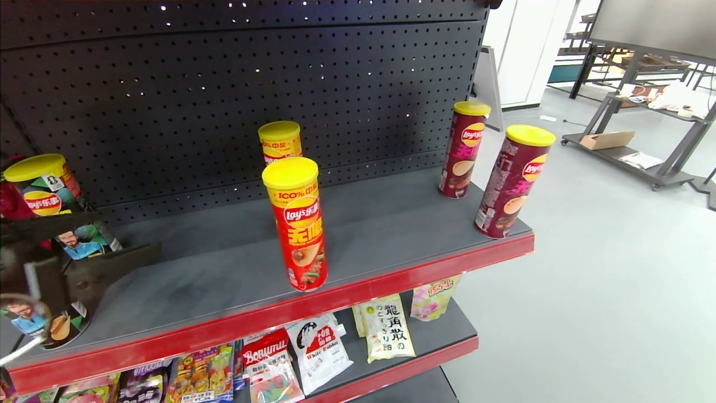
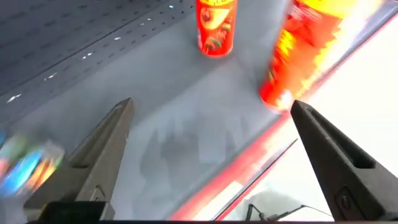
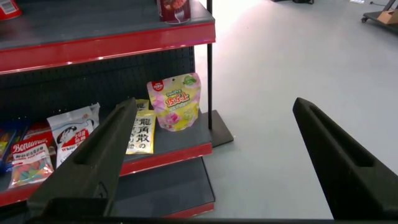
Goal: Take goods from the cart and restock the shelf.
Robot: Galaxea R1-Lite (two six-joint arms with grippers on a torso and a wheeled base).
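A: Checking risks: the left gripper hangs over the shelf, jaws wide and empty. The teal can stands just beside it, lower left of the head view. A sideways swing would likely tip it.
B: The red can, centre frame, sits right at the shelf's red lip. A nudge could send it off.
A: The right gripper is spread wide too, holding nothing, facing the snack bags.
B: Hidden bits?
A: The left gripper covers the teal can's middle. One can or two, cannot tell.
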